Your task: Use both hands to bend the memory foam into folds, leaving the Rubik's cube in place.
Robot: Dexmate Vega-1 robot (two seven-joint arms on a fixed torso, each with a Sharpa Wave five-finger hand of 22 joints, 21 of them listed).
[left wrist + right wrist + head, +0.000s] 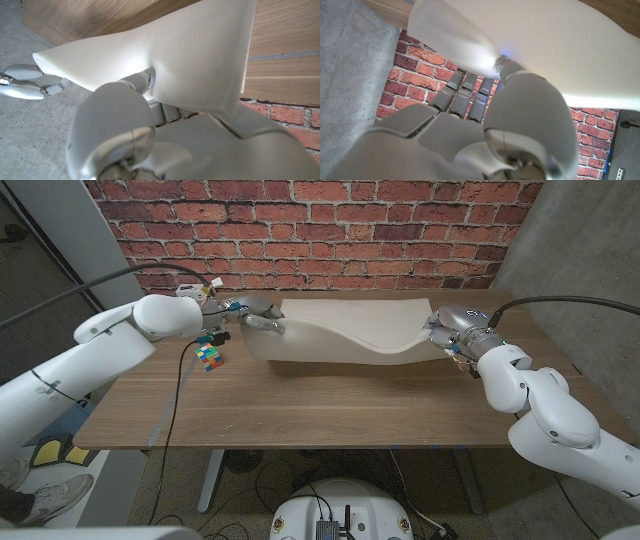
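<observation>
We grip the memory foam [345,328] at both ends: our left hand [252,317] clamps its left edge and our right hand [447,330] clamps its right edge, and the sheet dips in a wave between them above the wooden table [300,405]. The Rubik's cube [209,357] sits on the table just beside the foam's left end, under our left wrist.

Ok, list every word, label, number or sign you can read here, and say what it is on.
No text can be read.
Memory foam: plain, no print.
Rubik's cube: only coloured squares.
White tag near the left hand: too small to tell.
Right hand: no marking legible.
</observation>
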